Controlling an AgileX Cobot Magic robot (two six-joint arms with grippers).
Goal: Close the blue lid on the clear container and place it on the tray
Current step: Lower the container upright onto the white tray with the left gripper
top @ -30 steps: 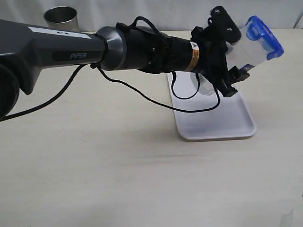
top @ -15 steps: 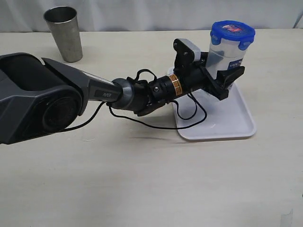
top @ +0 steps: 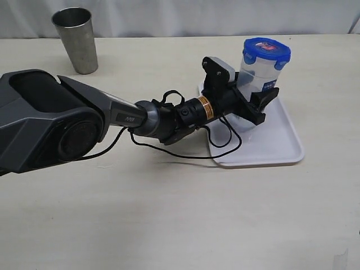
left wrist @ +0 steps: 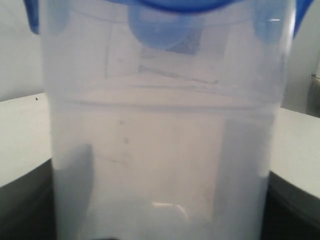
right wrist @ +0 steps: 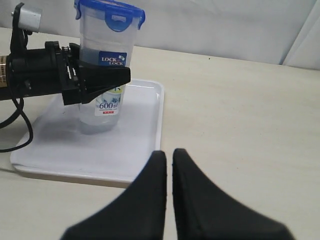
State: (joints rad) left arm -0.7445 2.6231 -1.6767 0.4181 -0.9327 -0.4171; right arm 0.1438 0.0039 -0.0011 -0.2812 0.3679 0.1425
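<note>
Metal cup (top: 75,38): upright, far left corner of the table (top: 169,214). Left gripper (top: 254,95): reaching across from the left edge, black fingers (right wrist: 107,75) clamped on either side of the clear container (top: 257,84) at mid-height. Clear container: upright, base apparently resting on the tray (top: 275,147). Blue lid (top: 266,52): seated on the container, flaps down. Tray: white, flat, right half of the table. Right gripper (right wrist: 167,170): above bare table beside the tray, fingers pressed together, holding nothing.
</note>
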